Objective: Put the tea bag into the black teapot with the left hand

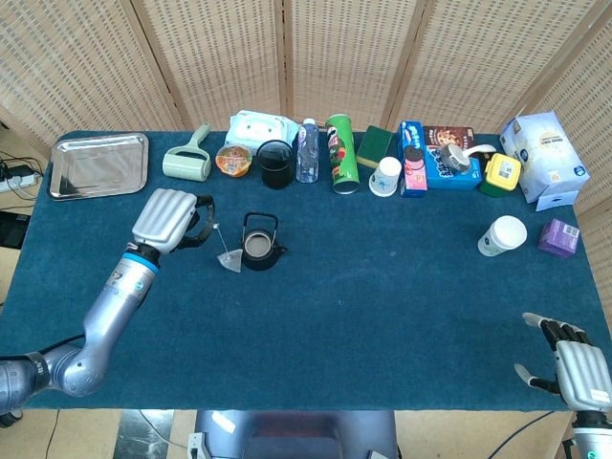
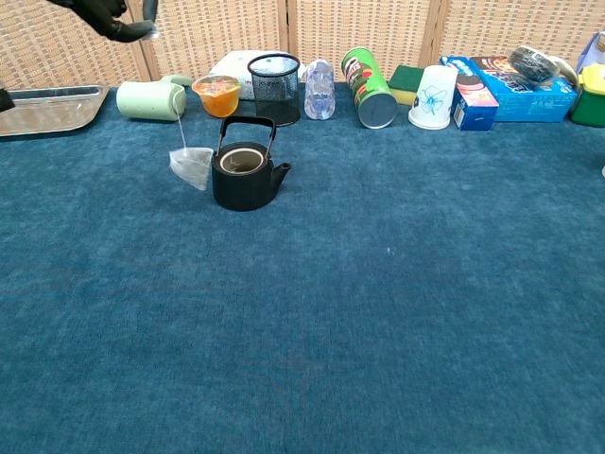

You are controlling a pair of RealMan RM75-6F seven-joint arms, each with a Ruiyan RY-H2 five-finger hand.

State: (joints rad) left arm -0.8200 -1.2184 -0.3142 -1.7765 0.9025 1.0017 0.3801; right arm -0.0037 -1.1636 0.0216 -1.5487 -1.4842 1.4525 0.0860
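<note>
My left hand [image 1: 172, 221] is raised above the blue cloth to the left of the black teapot [image 1: 259, 244] and pinches the string of the tea bag [image 1: 229, 259]. The pale bag [image 2: 192, 166] dangles on its string in the air, close beside the teapot's [image 2: 246, 176] left side, about level with its lidless opening. Only the dark fingertips [image 2: 118, 21] show at the top left of the chest view. My right hand [image 1: 574, 361] hovers over the table's near right corner, fingers apart and holding nothing.
A row of goods lines the far edge: a steel tray [image 1: 98, 163], a green roller [image 1: 188, 161], a mesh cup [image 1: 276, 163], a bottle [image 1: 307, 150], a green can [image 1: 341, 153], boxes. A paper cup [image 1: 502, 235] stands at the right.
</note>
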